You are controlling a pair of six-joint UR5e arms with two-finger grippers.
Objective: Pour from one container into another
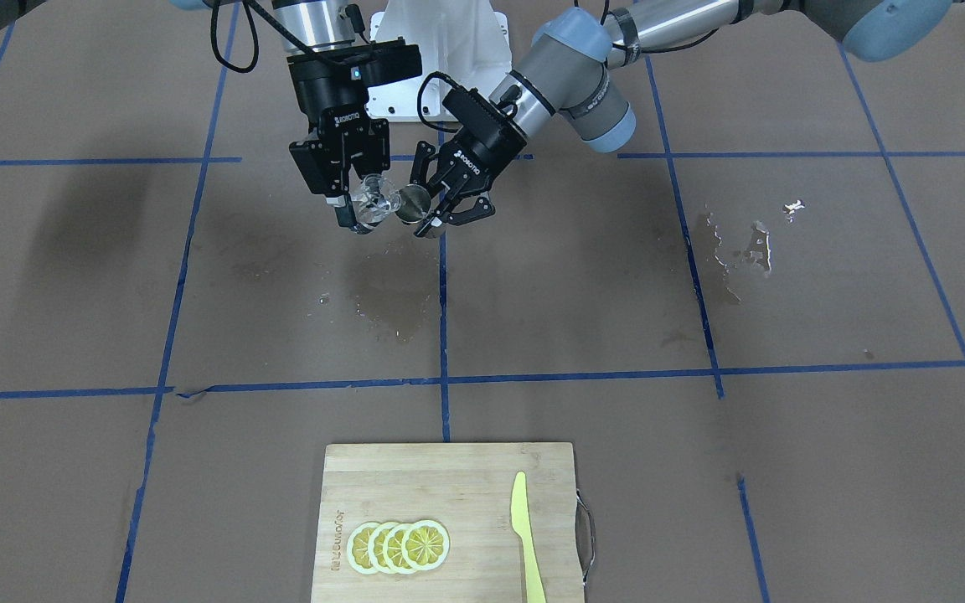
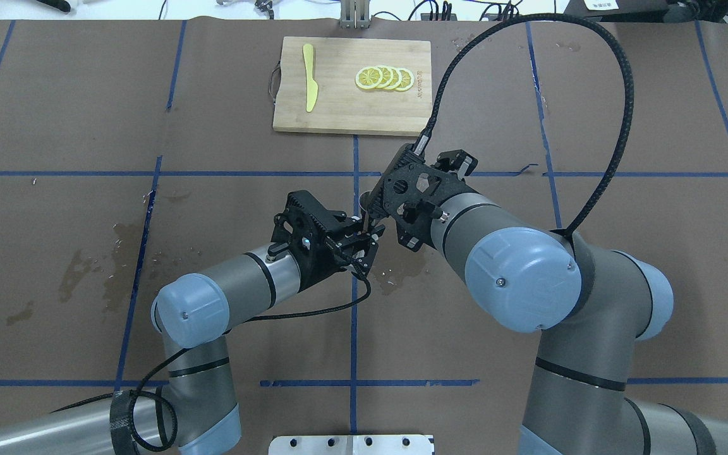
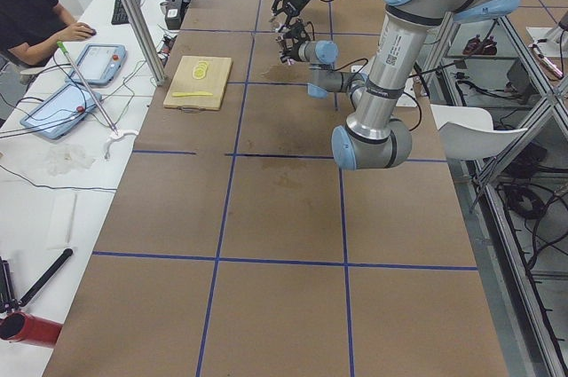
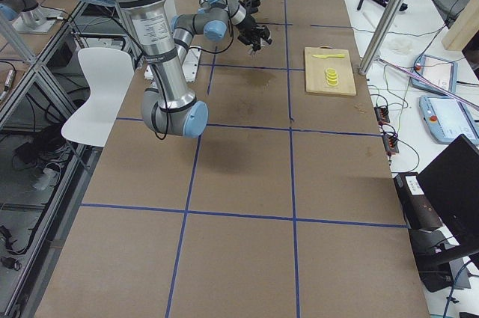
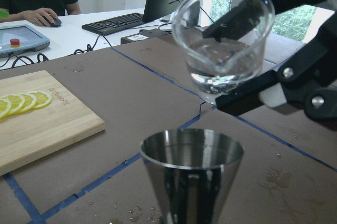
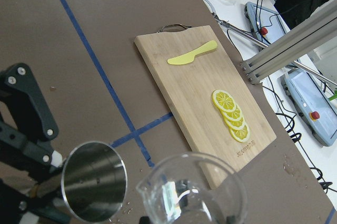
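A clear glass beaker [image 5: 224, 39] holding a little clear liquid hangs above the table, with my right gripper [image 1: 357, 209] shut on it. Its spout faces a steel cup [image 5: 192, 176], which sits just below and in front of it. My left gripper [image 1: 428, 216] is shut on that steel cup [image 1: 412, 203]. In the front-facing view the beaker [image 1: 375, 199] nearly touches the cup's rim. The right wrist view shows the cup's open mouth [image 6: 95, 187] beside the beaker's rim [image 6: 195, 192]. From overhead, both grippers meet over the table's middle, the left gripper [image 2: 364, 249] below the right gripper [image 2: 373, 205].
A wooden cutting board [image 1: 449, 477] lies at the table's far edge, carrying several lemon slices [image 1: 399, 546] and a yellow knife [image 1: 524, 536]. Wet stains [image 1: 390, 306] mark the paper under the grippers, and more droplets [image 1: 755, 251] lie toward my left. An operator [image 3: 31, 4] sits at a side desk.
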